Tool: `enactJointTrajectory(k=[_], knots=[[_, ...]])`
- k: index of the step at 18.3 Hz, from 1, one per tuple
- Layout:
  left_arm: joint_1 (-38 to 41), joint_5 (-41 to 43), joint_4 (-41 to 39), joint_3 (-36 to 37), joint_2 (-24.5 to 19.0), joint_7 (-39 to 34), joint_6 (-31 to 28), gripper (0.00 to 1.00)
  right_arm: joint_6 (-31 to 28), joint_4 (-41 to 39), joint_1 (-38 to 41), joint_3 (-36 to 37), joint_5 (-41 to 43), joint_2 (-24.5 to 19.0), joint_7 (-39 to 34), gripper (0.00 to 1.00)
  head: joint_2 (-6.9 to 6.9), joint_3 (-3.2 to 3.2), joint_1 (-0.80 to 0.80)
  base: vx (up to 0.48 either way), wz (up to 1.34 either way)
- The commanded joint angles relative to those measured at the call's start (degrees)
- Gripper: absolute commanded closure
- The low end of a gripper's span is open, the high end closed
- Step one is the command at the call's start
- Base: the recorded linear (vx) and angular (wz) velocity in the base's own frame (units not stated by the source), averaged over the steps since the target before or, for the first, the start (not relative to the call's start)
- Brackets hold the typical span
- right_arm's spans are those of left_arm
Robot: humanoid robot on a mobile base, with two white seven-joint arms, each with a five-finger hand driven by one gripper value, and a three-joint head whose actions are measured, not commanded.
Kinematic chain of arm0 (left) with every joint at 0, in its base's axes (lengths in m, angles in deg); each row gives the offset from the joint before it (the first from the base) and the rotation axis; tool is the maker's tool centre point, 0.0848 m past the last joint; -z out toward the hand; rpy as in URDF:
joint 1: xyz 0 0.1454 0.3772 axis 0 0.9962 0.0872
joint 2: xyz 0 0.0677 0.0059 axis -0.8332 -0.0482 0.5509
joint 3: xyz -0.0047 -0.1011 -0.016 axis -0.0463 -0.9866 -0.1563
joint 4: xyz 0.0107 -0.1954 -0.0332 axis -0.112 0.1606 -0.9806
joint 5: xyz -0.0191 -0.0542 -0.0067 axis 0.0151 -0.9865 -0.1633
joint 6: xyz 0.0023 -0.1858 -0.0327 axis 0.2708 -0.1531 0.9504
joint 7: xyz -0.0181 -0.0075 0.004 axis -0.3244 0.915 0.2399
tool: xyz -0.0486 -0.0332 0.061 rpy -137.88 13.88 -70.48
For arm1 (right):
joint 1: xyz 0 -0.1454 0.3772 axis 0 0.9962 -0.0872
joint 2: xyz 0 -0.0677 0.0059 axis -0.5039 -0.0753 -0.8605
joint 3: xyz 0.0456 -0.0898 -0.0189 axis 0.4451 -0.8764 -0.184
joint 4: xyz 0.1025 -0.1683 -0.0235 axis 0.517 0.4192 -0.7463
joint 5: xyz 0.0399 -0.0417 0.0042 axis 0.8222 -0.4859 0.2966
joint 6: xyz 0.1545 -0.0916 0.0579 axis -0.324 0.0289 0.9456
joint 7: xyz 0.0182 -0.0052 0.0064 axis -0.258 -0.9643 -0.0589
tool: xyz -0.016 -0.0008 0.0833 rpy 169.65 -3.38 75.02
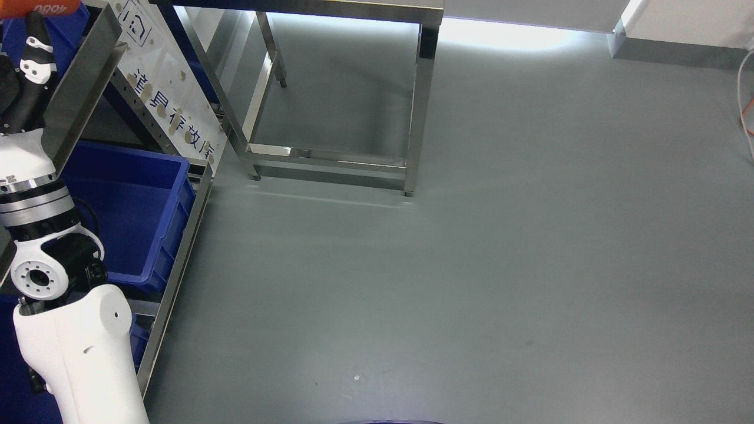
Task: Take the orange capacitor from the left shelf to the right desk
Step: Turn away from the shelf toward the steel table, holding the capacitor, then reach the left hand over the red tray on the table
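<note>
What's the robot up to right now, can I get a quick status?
Left hand raised at the shelf, top left; grip unclear. Orange capacitor at the top edge, just above the hand. Right hand out of view. Floor to the steel desk open.

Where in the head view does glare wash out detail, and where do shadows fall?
Head view: the strongest glare is on the grey floor behind the steel table frame, bleaching it near-white; a softer sheen runs past the frame's feet. The blue bin in the shelf sits in shade. The image is sharp throughout.
</note>
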Motion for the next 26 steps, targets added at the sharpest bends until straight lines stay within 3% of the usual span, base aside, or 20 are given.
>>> enactJointTrajectory(k=[1,6,11,22,26], knots=[[0.00,0.00,0.05,0.79,0.17,-0.04,-0.02,0.79,-0.01,-1.00,1.14,0.70,-0.26,1.00,-0.03,0.00,0.00,0.00,0.00,0.297,0.19],[-0.17,0.09,0.05,3.86,0.61,-0.04,0.07,0.79,-0.01,-1.00,1.14,0.70,-0.26,1.00,-0.03,0.00,0.00,0.00,0.00,0.301,0.32],[-1.65,0.18,0.05,14.13,0.34,0.05,-1.07,0.79,-0.01,-1.00,1.14,0.70,-0.26,1.00,-0.03,0.00,0.00,0.00,0.00,0.289,0.17],[-17.92,0.35,6.55,28.20,1.80,0.05,-10.03,0.79,-0.01,-1.00,1.14,0.70,-0.26,1.00,-0.03,0.00,0.00,0.00,0.00,0.216,0.04],[-21.78,1.23,9.80,33.92,1.80,0.14,-17.93,0.79,-0.01,-1.00,1.14,0.70,-0.26,1.00,-0.03,0.00,0.00,0.00,0.00,0.182,-0.21]])
